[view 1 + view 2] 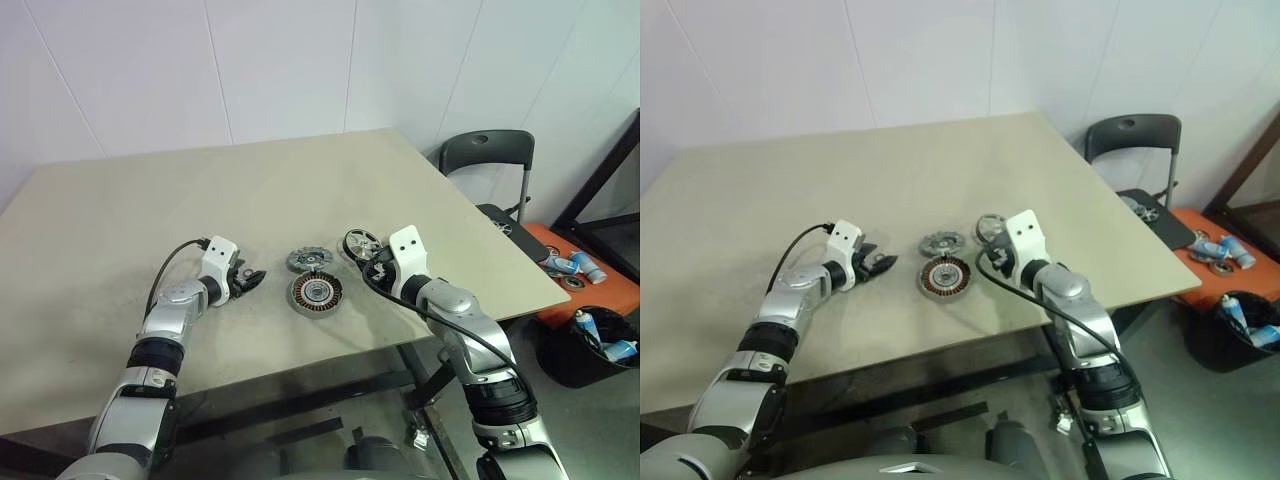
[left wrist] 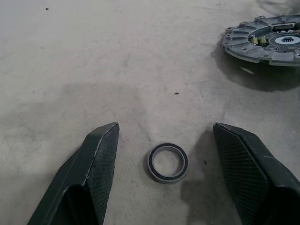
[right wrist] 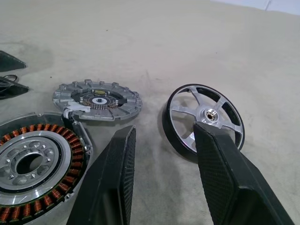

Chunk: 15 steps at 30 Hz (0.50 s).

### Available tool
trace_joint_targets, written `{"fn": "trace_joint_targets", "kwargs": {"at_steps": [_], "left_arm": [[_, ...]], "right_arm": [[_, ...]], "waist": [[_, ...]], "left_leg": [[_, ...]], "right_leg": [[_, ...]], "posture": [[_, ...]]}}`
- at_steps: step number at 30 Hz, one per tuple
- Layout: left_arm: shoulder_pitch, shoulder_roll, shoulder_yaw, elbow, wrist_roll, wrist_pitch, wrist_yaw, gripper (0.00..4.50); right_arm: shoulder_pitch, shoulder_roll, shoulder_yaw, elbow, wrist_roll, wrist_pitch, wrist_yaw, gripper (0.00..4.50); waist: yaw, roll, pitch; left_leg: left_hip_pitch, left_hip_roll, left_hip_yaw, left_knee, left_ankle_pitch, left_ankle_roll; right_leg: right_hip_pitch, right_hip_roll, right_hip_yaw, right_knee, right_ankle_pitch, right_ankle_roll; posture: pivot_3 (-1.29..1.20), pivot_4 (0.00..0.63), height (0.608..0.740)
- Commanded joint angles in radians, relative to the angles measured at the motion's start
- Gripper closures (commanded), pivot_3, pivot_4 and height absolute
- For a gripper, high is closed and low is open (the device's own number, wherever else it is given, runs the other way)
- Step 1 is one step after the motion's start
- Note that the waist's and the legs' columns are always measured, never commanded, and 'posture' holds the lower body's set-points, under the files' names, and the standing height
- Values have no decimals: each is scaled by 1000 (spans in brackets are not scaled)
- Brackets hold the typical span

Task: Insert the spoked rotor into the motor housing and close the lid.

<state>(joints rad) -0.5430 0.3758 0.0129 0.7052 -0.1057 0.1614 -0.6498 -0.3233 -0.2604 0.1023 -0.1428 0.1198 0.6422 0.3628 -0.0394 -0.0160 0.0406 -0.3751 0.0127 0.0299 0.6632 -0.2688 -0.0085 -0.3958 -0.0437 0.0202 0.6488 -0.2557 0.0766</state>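
On the beige desk (image 1: 200, 200) the three parts sit close together near the front edge. The motor housing (image 1: 316, 293), with its ring of coppery windings around a silver centre, lies flat nearest the robot. Just behind it, almost touching, lies the lid (image 1: 308, 260), a dull grey notched disc. To the right of the lid the spoked rotor (image 1: 361, 243) is tilted up on its dark rim rather than lying flat.

The right gripper (image 3: 161, 154) hovers low beside the rotor, its fingers (image 3: 117, 173) parted; one finger hides part of the rotor's rim in the wrist view, but nothing is clamped between them. The left gripper (image 2: 164, 145) is off to the left of the parts, its fingers (image 2: 101, 159) spread wide over the desk with a small dark-edged ring (image 2: 168, 162) (a bearing, by the look of it) lying flat between them, untouched.

Beyond the desk's right corner stands a dark chair (image 1: 487, 160).
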Motion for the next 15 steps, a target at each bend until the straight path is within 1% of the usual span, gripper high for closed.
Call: {"fn": "trace_joint_targets", "kwargs": {"at_steps": [1,6,7,15], "left_arm": [[-13,25,7,0,6,-1,-9,1649],[-9,28,16,-6,-4,12,-8,3402],[-5,28,17,-12,-5,19,-8,3696],[48,39,-1,-103,-24,76,-79,3785]], "right_arm": [[-31,-10,1,-21,-7,-9,3,2470],[-38,-9,7,-15,-8,-9,4,2470],[-38,-9,8,-15,-8,-10,4,2470],[-36,-11,12,-16,-8,-11,6,2470]], "waist": [[0,0,0],[-1,0,0],[0,0,0],[-2,0,0]], "left_leg": [[0,0,0,0,0,0],[-1,0,0,-2,0,0],[-1,0,0,-2,0,0],[-1,0,0,-3,-1,1]], "right_leg": [[0,0,0,0,0,0],[-1,0,0,-1,0,0],[-1,0,0,-1,0,0],[-1,-1,0,-2,0,0]], "posture": [[0,0,740],[0,0,740],[0,0,740],[0,0,740]]}}
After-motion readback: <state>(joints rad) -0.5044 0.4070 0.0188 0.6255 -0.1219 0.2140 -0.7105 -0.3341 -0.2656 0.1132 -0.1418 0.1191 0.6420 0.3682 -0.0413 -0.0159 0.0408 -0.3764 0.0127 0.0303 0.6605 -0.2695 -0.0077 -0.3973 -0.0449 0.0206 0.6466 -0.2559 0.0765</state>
